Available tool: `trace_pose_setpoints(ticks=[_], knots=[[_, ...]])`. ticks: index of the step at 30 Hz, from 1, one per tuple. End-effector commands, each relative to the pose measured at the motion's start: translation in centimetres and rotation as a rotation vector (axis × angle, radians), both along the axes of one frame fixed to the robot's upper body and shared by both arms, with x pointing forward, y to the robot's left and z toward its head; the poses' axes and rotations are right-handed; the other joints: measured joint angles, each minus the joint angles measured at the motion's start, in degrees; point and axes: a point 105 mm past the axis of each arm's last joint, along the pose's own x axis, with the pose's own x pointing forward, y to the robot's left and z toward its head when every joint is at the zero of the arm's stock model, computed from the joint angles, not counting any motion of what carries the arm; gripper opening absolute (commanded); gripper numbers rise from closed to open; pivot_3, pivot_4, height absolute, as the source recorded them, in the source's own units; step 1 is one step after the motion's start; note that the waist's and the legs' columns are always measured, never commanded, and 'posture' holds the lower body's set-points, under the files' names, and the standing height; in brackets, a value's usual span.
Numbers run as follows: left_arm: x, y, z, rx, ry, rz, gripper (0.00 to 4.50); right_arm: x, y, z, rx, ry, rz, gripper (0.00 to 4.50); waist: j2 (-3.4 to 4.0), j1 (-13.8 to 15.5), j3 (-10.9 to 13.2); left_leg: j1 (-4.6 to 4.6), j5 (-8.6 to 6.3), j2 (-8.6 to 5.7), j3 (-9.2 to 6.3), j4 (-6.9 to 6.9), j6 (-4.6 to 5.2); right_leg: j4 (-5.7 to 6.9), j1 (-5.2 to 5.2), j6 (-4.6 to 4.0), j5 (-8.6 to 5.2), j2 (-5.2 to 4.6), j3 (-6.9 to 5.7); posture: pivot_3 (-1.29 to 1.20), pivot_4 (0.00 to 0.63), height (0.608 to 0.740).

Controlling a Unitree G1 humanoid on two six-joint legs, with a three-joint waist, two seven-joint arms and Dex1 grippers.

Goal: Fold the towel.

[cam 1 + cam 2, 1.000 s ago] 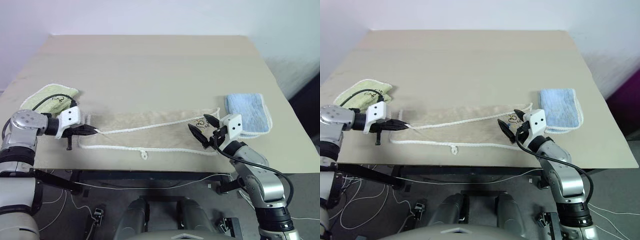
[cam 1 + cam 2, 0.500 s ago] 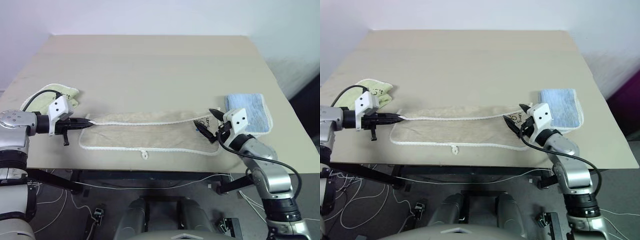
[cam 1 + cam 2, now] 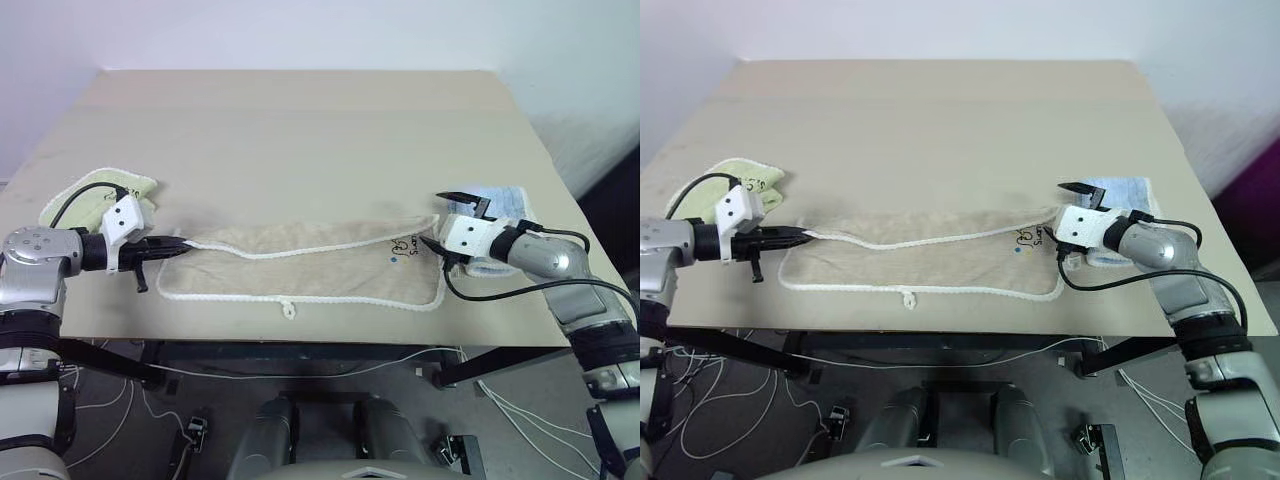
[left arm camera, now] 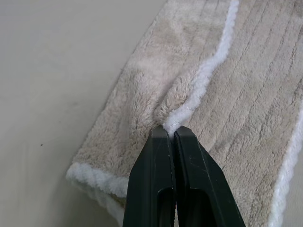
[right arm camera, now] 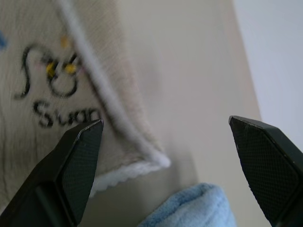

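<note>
I have the towel [image 3: 310, 268] lying folded lengthwise along the table's [image 3: 300, 130] near edge. My left gripper [image 3: 186, 244] is clamped on its white corded edge at the left end. My right gripper [image 3: 446, 218] has its fingers spread wide at the right corner, holding nothing, just beside the blue towel [image 3: 512, 200].

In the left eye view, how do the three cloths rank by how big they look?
1. The beige towel, spread along the table's near edge, looks by far the largest.
2. The green towel and the blue towel both look small; each is partly hidden by an arm, so I won't rank them.
</note>
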Motion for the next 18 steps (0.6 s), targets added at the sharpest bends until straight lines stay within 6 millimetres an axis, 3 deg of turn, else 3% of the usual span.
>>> trace_pose_setpoints(ticks=[1, 4, 7, 18], knots=[[0.05, -0.2, 1.36, -0.017, -0.058, -0.004, 0.0, 0.81, -0.11, 1.13, -0.093, -0.072, 0.037, 4.47, 0.0, 0.0, 0.0, 0.0, 0.0, 0.0, 0.0, 0.0, 0.0, 0.0, 0.0, 0.0, 0.0, 0.0, 0.01, 0.0, 0.15, 0.74], [-0.02, -0.3, 1.31, -0.022, -0.062, -0.002, 0.0, 1.39, -0.09, 1.06, -0.131, -0.089, 0.049, 4.47, 0.01, 0.0, 0.0, 0.0, 0.0, 0.0, 0.01, 0.0, 0.0, 0.0, -0.01, 0.0, 0.0, 0.0, 0.01, 0.0, 0.15, 0.74], [-0.15, -0.31, 1.23, -0.021, -0.064, 0.001, 0.0, 1.64, -0.03, 0.84, -0.163, -0.087, 0.064, 3.87, 0.0, 0.0, 0.0, 0.0, 0.0, 0.0, 0.01, 0.0, 0.0, 0.0, -0.01, 0.0, 0.0, 0.0, 0.03, 0.0, 0.15, 0.74], [-0.17, -0.24, 1.26, -0.029, -0.074, 0.02, 0.0, 1.56, -0.05, 1.0, -0.168, -0.074, 0.081, 0.08, 0.01, 0.0, 0.0, 0.0, 0.0, -0.01, 0.0, 0.01, -0.01, 0.0, 0.0, 0.0, 0.0, 0.0, 0.02, 0.0, 0.15, 0.74]])
